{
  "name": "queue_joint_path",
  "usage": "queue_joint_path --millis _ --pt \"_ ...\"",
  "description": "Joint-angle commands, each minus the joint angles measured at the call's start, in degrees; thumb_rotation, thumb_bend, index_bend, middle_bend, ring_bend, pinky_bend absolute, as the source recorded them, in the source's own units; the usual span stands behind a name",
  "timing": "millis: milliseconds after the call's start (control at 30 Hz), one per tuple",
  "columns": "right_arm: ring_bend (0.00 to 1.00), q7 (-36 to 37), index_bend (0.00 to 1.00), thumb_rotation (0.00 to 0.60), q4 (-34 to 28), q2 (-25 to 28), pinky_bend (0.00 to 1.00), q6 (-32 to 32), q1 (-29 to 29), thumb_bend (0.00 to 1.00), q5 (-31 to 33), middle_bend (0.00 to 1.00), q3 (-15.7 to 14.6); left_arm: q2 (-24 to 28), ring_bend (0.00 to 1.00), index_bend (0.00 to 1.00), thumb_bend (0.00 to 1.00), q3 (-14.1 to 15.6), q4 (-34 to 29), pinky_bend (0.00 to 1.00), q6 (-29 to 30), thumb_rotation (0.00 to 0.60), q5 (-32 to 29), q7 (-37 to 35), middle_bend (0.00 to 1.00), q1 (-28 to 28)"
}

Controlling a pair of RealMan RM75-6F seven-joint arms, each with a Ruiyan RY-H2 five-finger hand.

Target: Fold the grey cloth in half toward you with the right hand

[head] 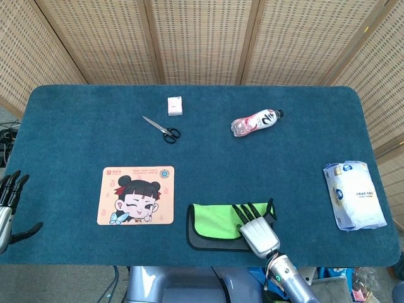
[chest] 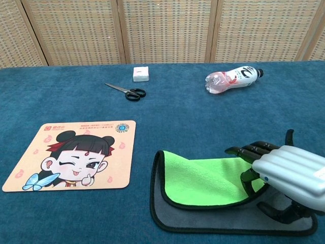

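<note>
The grey cloth (head: 211, 240) lies near the front table edge, its far half turned over so the green underside (chest: 203, 175) faces up. My right hand (head: 257, 233) sits at the cloth's right end and grips the flap's edge there, dark fingers (chest: 251, 151) on top of the green and the thumb below. The same right hand (chest: 292, 173) fills the lower right of the chest view. A strip of grey (chest: 203, 219) still shows in front of the green flap. My left hand (head: 9, 202) hangs off the table's left edge, fingers apart and holding nothing.
A cartoon mouse pad (head: 136, 194) lies left of the cloth. Further back are scissors (head: 162, 129), a small white box (head: 175, 105) and a bottle on its side (head: 255, 122). A white packet (head: 353, 194) rests at the right edge.
</note>
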Motion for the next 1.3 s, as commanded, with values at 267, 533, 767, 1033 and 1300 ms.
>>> queue_joint_path --millis 267,533,767,1033,1300 --pt "0.0 0.94 0.6 0.6 -0.25 1.83 0.0 -1.15 -1.1 0.54 -2.98 0.0 -1.36 -0.05 0.0 0.0 0.15 0.01 -0.03 0.0 0.01 0.6 0.07 0.1 0.0 0.06" --pt "0.0 1.52 0.6 0.6 -0.17 2.59 0.0 -1.79 -2.06 0.54 -5.63 0.0 -2.25 -0.07 0.0 0.0 0.15 0.03 -0.07 0.0 -0.02 0.6 0.08 0.24 0.0 0.11" --pt "0.0 1.5 0.58 0.6 0.43 2.66 0.0 -2.67 -2.76 0.54 -6.47 0.0 -1.95 -0.1 0.0 0.0 0.15 -0.01 -0.05 0.0 0.0 0.6 0.09 0.23 0.0 0.13" --pt "0.0 2.22 0.0 0.6 -0.53 4.07 0.0 -4.04 -2.92 0.37 -7.11 0.0 -1.65 -0.06 0.0 0.0 0.15 -0.09 -0.04 0.0 -0.01 0.6 -0.02 0.14 0.0 0.16" --pt "0.0 6.79 0.0 0.6 -2.62 5.91 0.0 -2.29 -2.85 0.34 -13.91 0.0 -1.2 0.03 0.0 0.0 0.15 -0.13 -0.1 0.0 0.29 0.6 0.14 -0.08 0.0 0.29"
